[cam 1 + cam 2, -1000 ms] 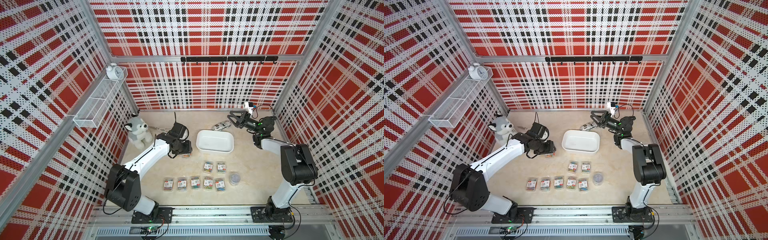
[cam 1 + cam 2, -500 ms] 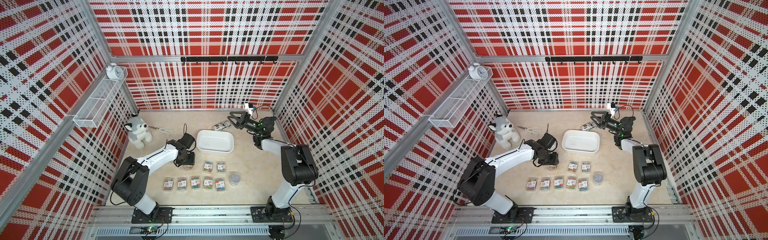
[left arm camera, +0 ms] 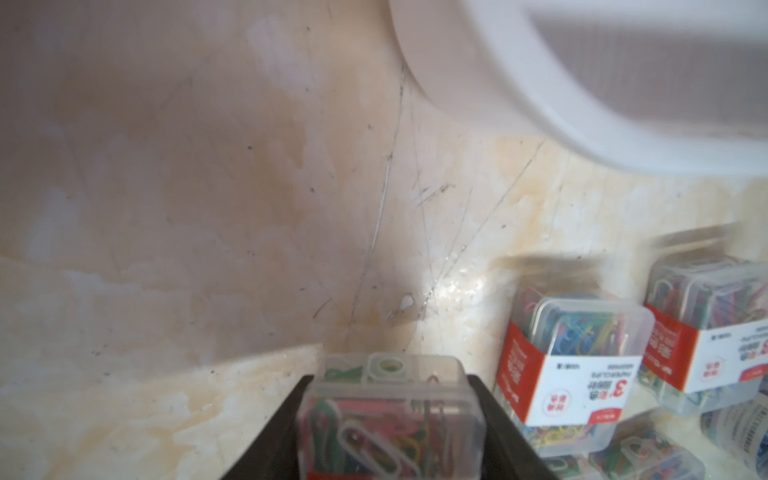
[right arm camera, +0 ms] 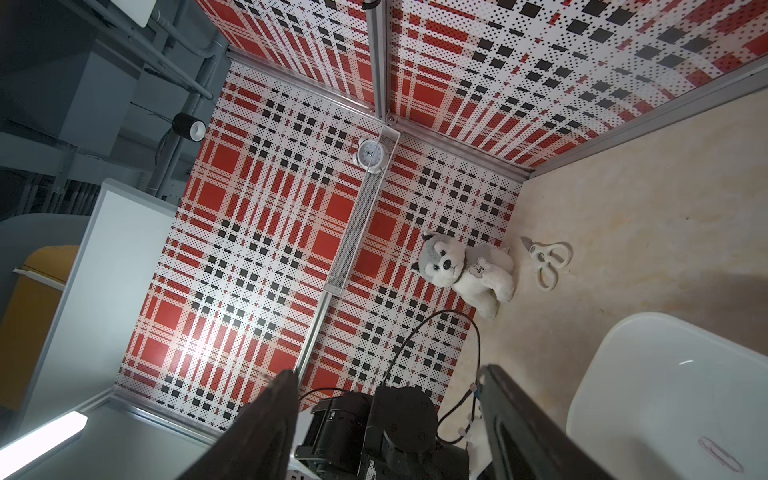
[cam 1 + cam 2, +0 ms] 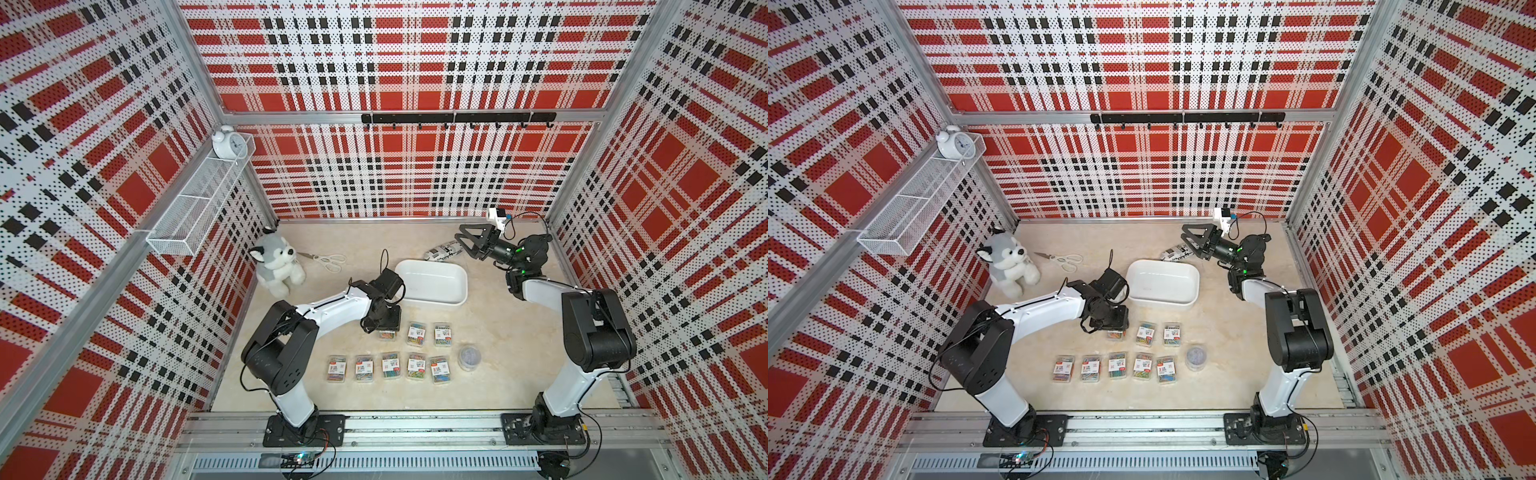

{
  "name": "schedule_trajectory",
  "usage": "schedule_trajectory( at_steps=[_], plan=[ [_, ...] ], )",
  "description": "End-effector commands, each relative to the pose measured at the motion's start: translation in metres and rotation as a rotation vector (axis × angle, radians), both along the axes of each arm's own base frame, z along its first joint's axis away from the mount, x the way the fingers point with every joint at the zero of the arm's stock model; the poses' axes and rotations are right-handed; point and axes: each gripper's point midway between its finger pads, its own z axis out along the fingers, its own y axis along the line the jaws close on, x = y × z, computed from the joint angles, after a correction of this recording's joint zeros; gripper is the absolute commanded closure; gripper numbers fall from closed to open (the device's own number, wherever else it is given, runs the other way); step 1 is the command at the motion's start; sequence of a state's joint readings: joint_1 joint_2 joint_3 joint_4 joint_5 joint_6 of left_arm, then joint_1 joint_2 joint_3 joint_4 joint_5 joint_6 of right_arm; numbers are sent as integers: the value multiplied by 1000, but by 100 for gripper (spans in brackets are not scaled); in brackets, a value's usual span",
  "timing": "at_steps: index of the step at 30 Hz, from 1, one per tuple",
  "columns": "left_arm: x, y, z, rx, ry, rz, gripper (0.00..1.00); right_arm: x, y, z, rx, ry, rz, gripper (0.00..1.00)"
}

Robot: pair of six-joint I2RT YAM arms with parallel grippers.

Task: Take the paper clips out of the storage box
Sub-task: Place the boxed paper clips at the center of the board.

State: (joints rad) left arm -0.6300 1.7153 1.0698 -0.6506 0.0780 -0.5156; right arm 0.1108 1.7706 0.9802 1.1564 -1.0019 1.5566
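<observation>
- White plastic storage box (image 5: 432, 286) sits near the middle of the beige bench (image 5: 507, 382), a little towards the back wall. Its floor shows bare white in both top views. In the right wrist view, what looks like a single loose clip (image 4: 719, 455) lies on that floor.
- Just below the box's lower-left corner in the frame, the left gripper (image 5: 388, 327) has its jaws clamped on a held case (image 3: 390, 419) of coloured paper clips. The black fingers (image 3: 286, 419) press on two opposite sides of it. Whether it rests on the bench cannot be told.
- Directly right of it stand two labelled cases (image 5: 416, 334), side by side and outside the box.
- Lower in the frame, a row of five cases (image 5: 390, 365) runs left to right on the bench.
- The round tub (image 5: 470, 356) stands at the right end of that row, just beside the last case.
- The right gripper (image 5: 464, 240) hangs at the upper right of the bench with its jaws wide apart and holding nothing. It is above the printed pouch (image 5: 442, 251), which lies just beyond the box's upper-right corner.
- At the upper left of the bench are a plush husky (image 5: 276, 262) and white scissors (image 5: 328, 262).
</observation>
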Motion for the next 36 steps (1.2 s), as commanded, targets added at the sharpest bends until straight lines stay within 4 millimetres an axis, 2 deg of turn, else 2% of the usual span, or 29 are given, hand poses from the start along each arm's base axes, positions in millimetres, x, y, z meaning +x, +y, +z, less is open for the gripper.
schedule_trajectory(
  at_steps=[1, 9, 17, 27, 36],
  plan=[
    [8, -12, 3, -18, -21, -7, 53, -6, -3, 13, 1, -38, -6, 27],
    [5, -9, -8, 7, -1, -8, 51, -4, -4, 12, 1, -36, -8, 27],
    [-2, -11, -17, 17, 16, -7, 44, -2, -4, 12, 4, -30, -7, 27],
    [-8, -5, -22, 33, 31, 1, 37, -1, -4, 10, 4, -24, -8, 27],
    [-7, -5, -18, 27, 26, 2, 34, -1, -4, 9, 5, -20, -9, 27]
  ],
)
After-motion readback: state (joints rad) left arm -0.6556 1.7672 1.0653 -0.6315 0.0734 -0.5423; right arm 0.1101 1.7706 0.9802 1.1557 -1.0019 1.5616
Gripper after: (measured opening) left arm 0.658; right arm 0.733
